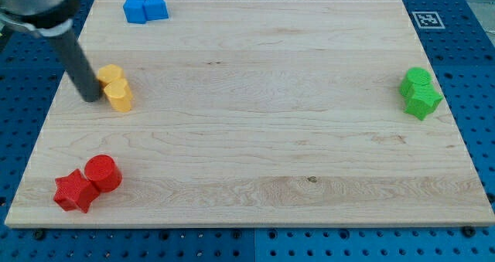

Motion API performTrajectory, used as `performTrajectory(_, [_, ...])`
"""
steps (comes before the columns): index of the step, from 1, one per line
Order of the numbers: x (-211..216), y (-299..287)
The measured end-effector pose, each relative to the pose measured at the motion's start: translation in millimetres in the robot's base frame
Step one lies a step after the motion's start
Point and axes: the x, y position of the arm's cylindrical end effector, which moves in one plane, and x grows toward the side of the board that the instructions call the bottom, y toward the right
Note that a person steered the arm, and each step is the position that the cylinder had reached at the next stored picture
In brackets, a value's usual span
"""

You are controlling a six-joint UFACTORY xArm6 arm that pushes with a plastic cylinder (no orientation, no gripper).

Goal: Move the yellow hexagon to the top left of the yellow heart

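Two yellow blocks sit together near the board's left edge. The upper one is the yellow hexagon (110,76). The lower one, touching it, is the yellow heart (119,95). The hexagon lies just above and slightly left of the heart. My tip (92,97) stands on the board right beside them, on their left, level with the heart and almost touching the hexagon's lower left side. The dark rod slants up toward the view's top left.
Two blue blocks (145,8) sit at the top left. A red star (75,191) and a red cylinder (103,173) sit at the bottom left. Two green blocks (420,93) sit at the right edge. The wooden board (271,123) lies on a blue pegboard.
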Motion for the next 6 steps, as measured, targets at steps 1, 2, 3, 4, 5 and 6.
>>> performTrajectory(1, [9.3,66.1])
performTrajectory(2, [32.2,117.2])
performTrajectory(3, [42.1,163.1])
performTrajectory(4, [49.3,120.1])
performTrajectory(5, [43.4,45.4])
performTrajectory(6, [3.9,-9.1])
